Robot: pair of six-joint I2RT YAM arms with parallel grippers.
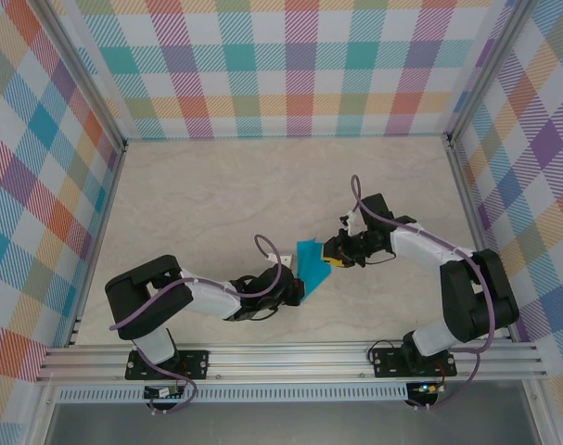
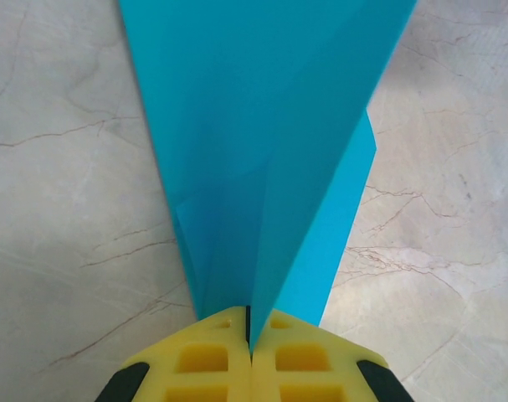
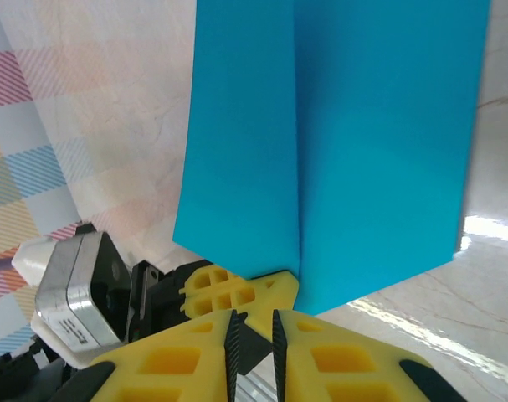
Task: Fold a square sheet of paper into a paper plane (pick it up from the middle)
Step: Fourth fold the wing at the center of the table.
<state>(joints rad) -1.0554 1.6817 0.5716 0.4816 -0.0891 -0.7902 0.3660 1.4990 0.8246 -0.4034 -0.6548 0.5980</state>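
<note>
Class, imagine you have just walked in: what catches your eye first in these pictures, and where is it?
The folded teal-blue paper stands out first, at mid-table where the two arms meet. The left hand is shut on its narrow end, yellow fingers pressed together. The right hand sits just below the paper's other edge, fingers a slit apart. Loud pastel plaid walls surround the table.

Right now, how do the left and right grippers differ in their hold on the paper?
The left gripper is shut on the narrow tip of the folded paper. The right gripper stands slightly apart at its wide end, with no paper seen in the gap. Both are yellow-tipped.
</note>
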